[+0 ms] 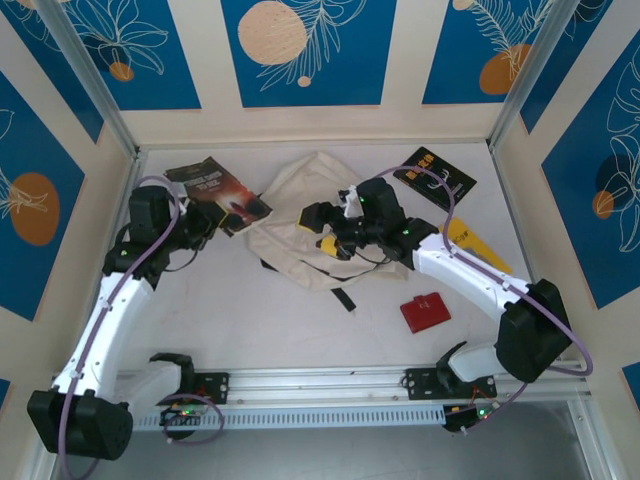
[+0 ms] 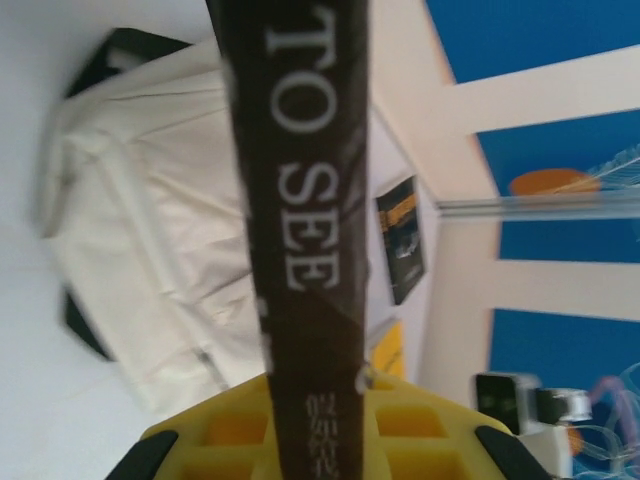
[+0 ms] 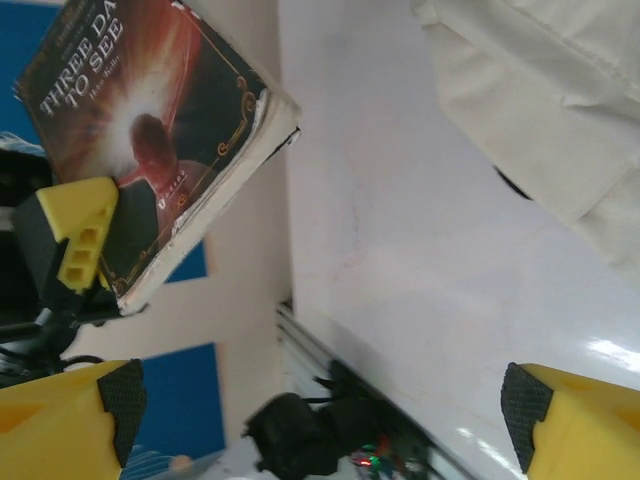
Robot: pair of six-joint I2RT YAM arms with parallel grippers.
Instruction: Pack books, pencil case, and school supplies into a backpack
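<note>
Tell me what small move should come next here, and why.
Probably move the right tool left to the dark brown book and grip its free edge: its jaws stand open over the backpack, while the left tool clamps the dark brown book beside the pack.

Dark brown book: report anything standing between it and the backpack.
The dark brown book, clamped in the left gripper, is right beside the backpack's left edge, and nothing visible lies in the gap. The one likely obstruction is the right gripper, open and poised over the backpack's middle, pointing toward the book.
</note>
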